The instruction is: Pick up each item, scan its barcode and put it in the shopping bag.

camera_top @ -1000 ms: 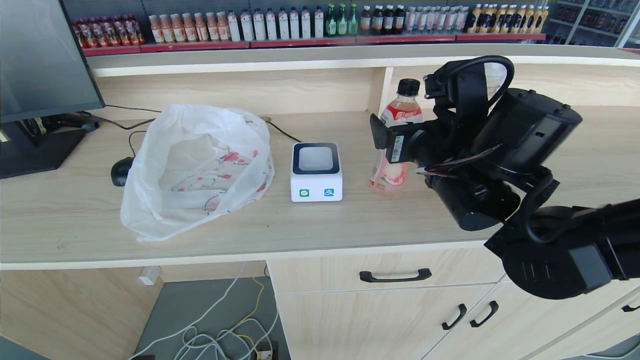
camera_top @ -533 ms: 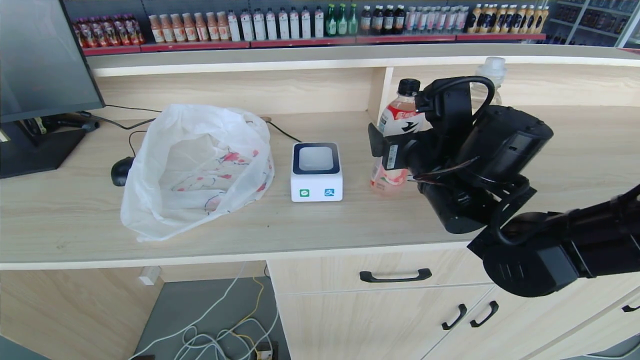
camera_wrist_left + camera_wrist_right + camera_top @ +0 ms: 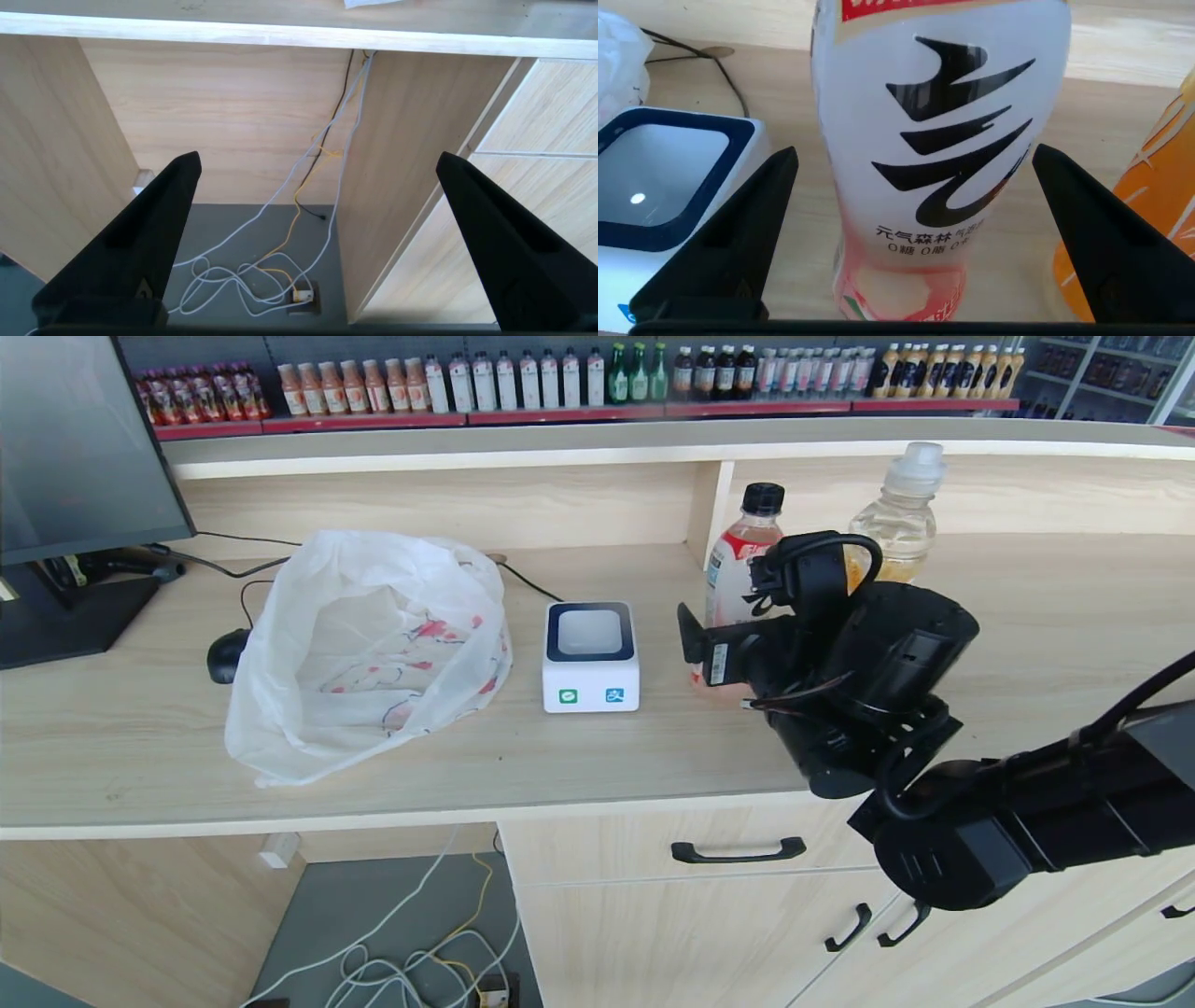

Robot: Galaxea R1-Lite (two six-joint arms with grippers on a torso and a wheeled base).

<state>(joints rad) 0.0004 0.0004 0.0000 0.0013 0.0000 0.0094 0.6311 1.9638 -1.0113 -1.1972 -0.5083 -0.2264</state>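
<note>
In front of the counter: your left gripper (image 3: 318,238) is held out at about table-top height with its fingers spread wide and nothing between them. It faces a tangle of white and yellow cables (image 3: 271,271) on the grey floor.
Counter front: pale wood drawers with a black handle (image 3: 738,851), at about 5 o'clock from the scanner.
Right arm: your right gripper (image 3: 915,247) sits level with the lower half of the pink drink bottle (image 3: 934,140). Its fingers are apart, one on each side, with a gap on both sides, so it's got no grip on it.
Pink drink bottle: upright on the counter (image 3: 560,747), black cap, white and pink label, at 3 o'clock from the scanner and near it.
Scanner: the white scanner box (image 3: 591,658) has a dark-framed window facing up and sits mid-counter.
Shopping bag: the white plastic shopping bag (image 3: 364,644) has red print and is slumped with its mouth open toward you. It's at 9 o'clock from the scanner, just beside it. Can't tell if anything's inside.
Mouse: a black mouse (image 3: 227,655) at 9 o'clock from the bag, right at its edge.
Second bottle: a yellowish bottle (image 3: 896,523) with a white cap, upright, at 2 o'clock from the pink one and a bit further back.
Monitor: a dark monitor (image 3: 75,439) at 10 o'clock from the bag.
Back shelf: a store shelf (image 3: 560,418) with rows of drinks at 12 o'clock.
</note>
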